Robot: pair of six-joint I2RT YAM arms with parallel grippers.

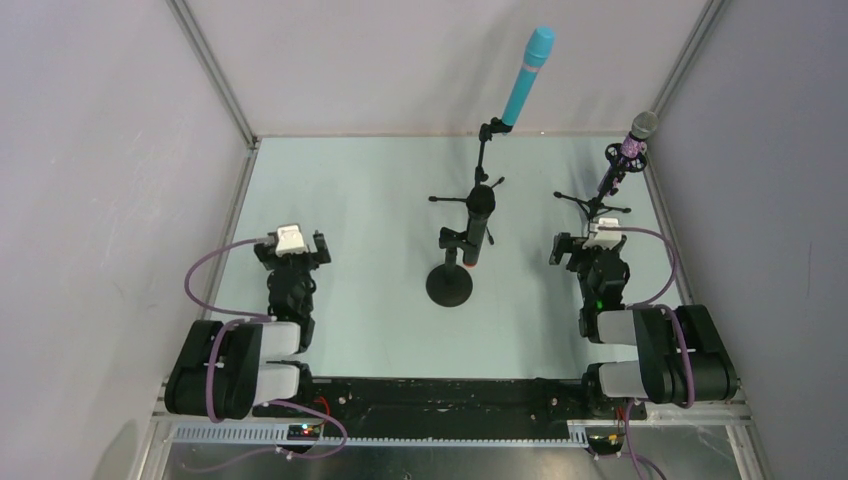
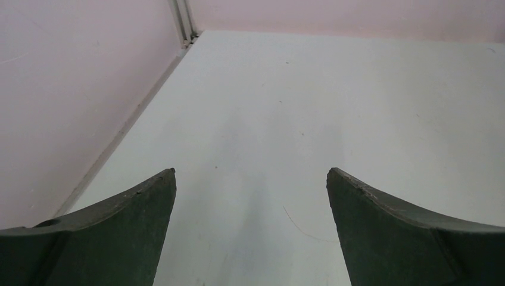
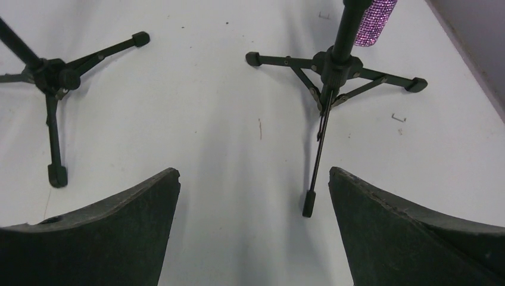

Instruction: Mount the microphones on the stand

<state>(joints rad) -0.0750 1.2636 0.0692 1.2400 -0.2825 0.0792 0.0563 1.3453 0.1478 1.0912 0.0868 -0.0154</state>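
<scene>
From above, top cam: L arm [image 1: 235, 365] is lying folded at the near-left of the table [image 1: 370, 200]. L gripper [image 1: 292, 252] is pointing away from the base, fingers spread, holding nothing. R arm [image 1: 670, 350] is mirroring it at near-right, w/ R gripper [image 1: 590, 248] facing the right tripod [image 1: 592, 205], fingers apart, empty. All 3 mics are sitting in stands. Turquoise mic [image 1: 527, 75] is tilting up and right in the clip of the back-centre tripod [image 1: 467, 198]. Purple mic [image 1: 630, 150] is leaning in the right tripod by the right wall [image 1: 770, 150], silver head up. Black mic [image 1: 479, 215] is standing about upright on the round-base stand [image 1: 449, 285] mid-table, orange end down, btw the two grippers and apart from both

L wrist cam: L gripper [image 2: 251, 171] is gaping wide w/ nothing btw the fingers. Only bare table [image 2: 333, 107] and the left and back walls are showing ahead

R wrist cam: R gripper [image 3: 254, 170] is also released wide, nothing in it. Right tripod [image 3: 333, 65] is standing just ahead, one leg running down into the gap btw the fingers, nearer the right one. Bottom of purple mic [image 3: 375, 21] is showing beside the pole at the top edge. Back-centre tripod [image 3: 50, 77] is showing at left, well apart from the right one
</scene>
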